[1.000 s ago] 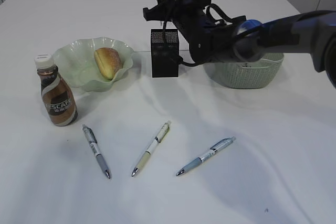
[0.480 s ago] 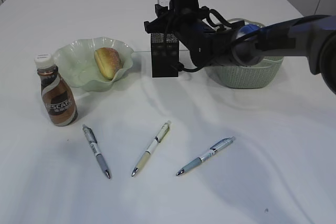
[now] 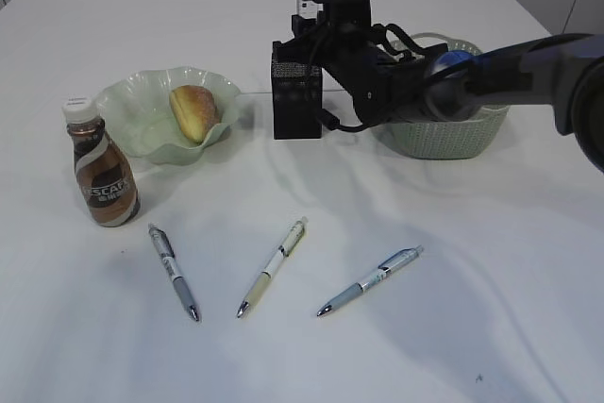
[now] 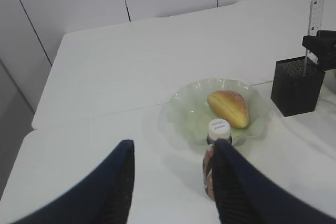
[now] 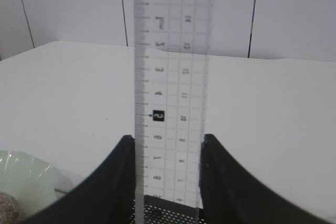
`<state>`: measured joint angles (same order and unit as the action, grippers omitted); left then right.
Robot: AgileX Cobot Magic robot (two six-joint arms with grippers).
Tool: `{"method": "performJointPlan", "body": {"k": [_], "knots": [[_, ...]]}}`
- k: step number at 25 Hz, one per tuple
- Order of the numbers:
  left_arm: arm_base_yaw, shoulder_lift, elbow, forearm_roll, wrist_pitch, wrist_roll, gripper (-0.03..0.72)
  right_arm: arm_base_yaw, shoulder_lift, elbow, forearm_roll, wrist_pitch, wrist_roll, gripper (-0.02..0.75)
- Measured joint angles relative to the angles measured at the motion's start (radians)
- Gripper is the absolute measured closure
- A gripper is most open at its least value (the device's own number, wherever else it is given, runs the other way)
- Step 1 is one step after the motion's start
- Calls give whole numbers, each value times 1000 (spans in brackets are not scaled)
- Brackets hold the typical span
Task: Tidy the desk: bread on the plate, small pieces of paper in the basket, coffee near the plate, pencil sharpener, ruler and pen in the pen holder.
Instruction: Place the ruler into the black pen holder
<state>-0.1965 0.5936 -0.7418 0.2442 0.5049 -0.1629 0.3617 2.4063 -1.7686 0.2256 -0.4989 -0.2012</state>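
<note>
Right fingers [image 5: 167, 179]: closed on the two long edges of the ruler [image 5: 170, 93], directly above the pen holder [image 3: 297, 97].
Ruler: clear, upright, lower end at the mouth of the black mesh holder; seen in the left wrist view rising out of it.
Left fingers [image 4: 173, 182]: parted about halfway, gripping nothing, hanging over the near-left part of the bench [image 3: 472, 261]; coffee bottle [image 4: 217, 161] showing between them, below.
Pen holder: standing on the bench between the plate [image 3: 132, 115] and the basket [image 3: 444, 134].
Bread [image 3: 193, 111]: lying in the pale green plate.
Coffee: upright, just in front of the plate's left side.
Basket: behind the right arm, right of the pen holder; contents hidden.
Pens: three lying apart on the bench in front, grey one [image 3: 174, 271] at left, pale yellow one [image 3: 272, 266] in the middle, blue one [image 3: 370, 280] at right.
</note>
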Motion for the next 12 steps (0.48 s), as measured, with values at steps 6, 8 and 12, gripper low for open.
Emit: {"method": "performJointPlan", "body": {"k": [6, 8, 12], "knots": [[0, 33, 0, 0, -1, 0, 348, 0, 27, -46, -22, 8, 31, 437], [0, 33, 0, 0, -2, 0, 348, 0, 39, -74, -30, 15, 41, 437], [0, 33, 0, 0, -2, 0, 348, 0, 75, -142, -34, 87, 48, 437]]}}
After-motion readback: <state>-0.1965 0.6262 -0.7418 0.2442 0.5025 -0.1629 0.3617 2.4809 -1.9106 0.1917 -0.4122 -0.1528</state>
